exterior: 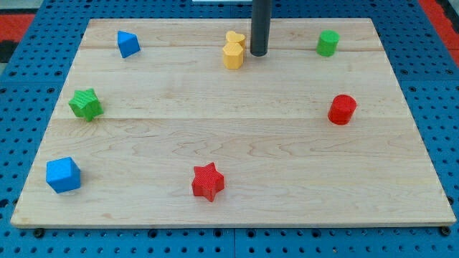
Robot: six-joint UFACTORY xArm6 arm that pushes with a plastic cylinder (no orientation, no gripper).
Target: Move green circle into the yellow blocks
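The green circle (328, 43), a short green cylinder, stands near the view's top right of the wooden board (237, 158). Two yellow blocks touch each other at the top centre: a yellow heart (235, 37) above a yellow hexagon-like block (232, 55). My tip (258, 54) rests on the board just right of the yellow blocks, a small gap away, and well left of the green circle. The rod rises straight up out of the view's top.
A blue block (128, 44) sits at top left, a green star (86, 104) at left, a blue cube (63, 175) at bottom left, a red star (208, 181) at bottom centre, a red cylinder (342, 110) at right.
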